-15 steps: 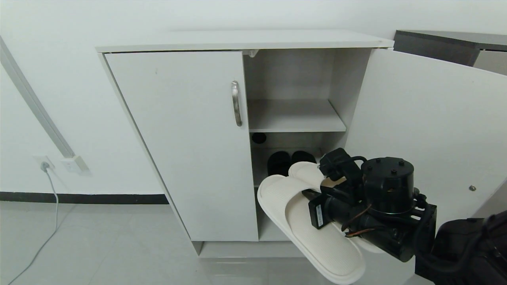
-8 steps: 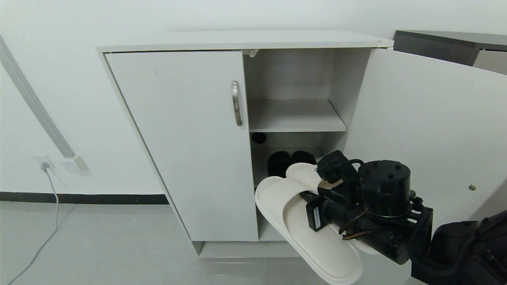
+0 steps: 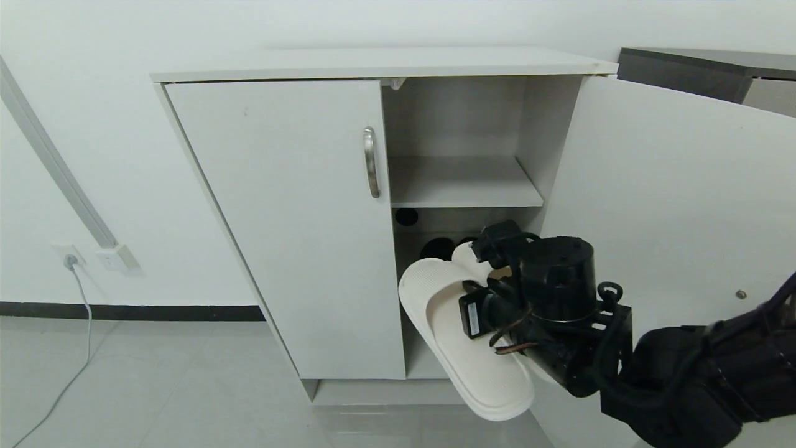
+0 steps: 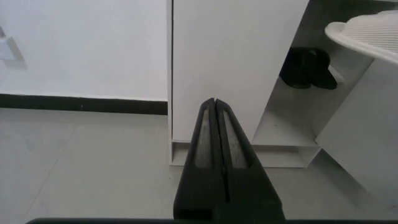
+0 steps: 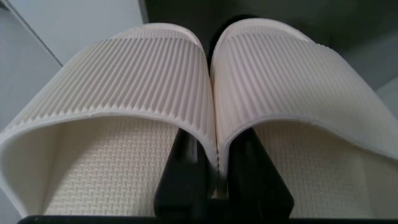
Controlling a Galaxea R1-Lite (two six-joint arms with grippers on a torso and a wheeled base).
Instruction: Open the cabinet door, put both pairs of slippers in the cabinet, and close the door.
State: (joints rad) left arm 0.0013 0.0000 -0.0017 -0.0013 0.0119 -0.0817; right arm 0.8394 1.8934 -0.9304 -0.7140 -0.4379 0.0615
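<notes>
head: right gripper [image 3: 480, 291] clamped on the white slippers [image 3: 454, 339], toes at the cabinet [image 3: 373, 62] opening; black slippers [image 3: 438, 247] inside, lower shelf | left wrist: left gripper [image 4: 214, 109] pressed together, empty, low before cabinet | right wrist: fingers [image 5: 183, 163] pinch both adjoining strap edges; likely light, soft, saggy, best held mid-strap

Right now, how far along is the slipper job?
Done: the right cabinet door stands open, and the black slippers sit on a shelf inside. In hand: the right gripper is shut on the white slippers, toes at the opening. Left: set the white pair inside, release, and close the door. The left gripper is shut, holding nothing.
</notes>
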